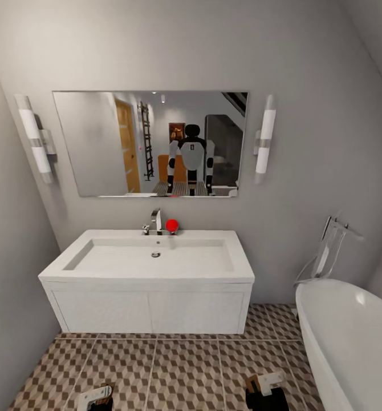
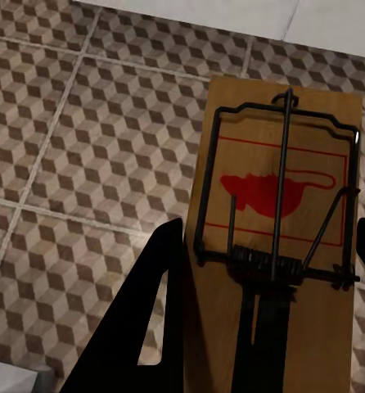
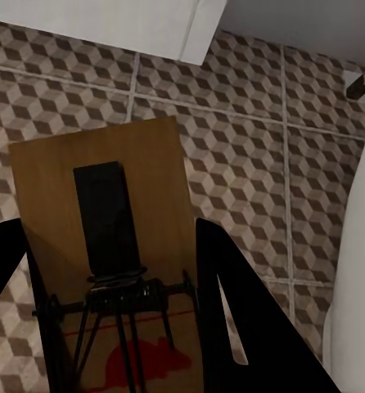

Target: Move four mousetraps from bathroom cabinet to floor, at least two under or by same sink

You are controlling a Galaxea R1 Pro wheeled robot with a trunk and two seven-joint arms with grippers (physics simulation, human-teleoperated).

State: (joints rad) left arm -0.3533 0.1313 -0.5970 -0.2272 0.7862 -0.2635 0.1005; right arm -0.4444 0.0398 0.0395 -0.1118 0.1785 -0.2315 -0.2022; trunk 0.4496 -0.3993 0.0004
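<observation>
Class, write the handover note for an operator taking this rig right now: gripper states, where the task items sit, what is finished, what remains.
Left gripper: shut on a flat tan wooden mousetrap with dark wire, above the floor.
Right gripper: shut on a second flat tan wooden mousetrap.
Robot faces the white vanity sink; white bathtub to its right.
Done: two traps carried here. No trap seen on the brown, beige and white cube-pattern tiled floor yet.
Left: set both by the sink, then fetch the other two.

Both arms low and forward — left tool (image 2: 268, 286) clamped on a mousetrap (image 2: 272, 188), right tool (image 3: 109, 286) gripping another mousetrap (image 3: 101, 196) the same way.
</observation>
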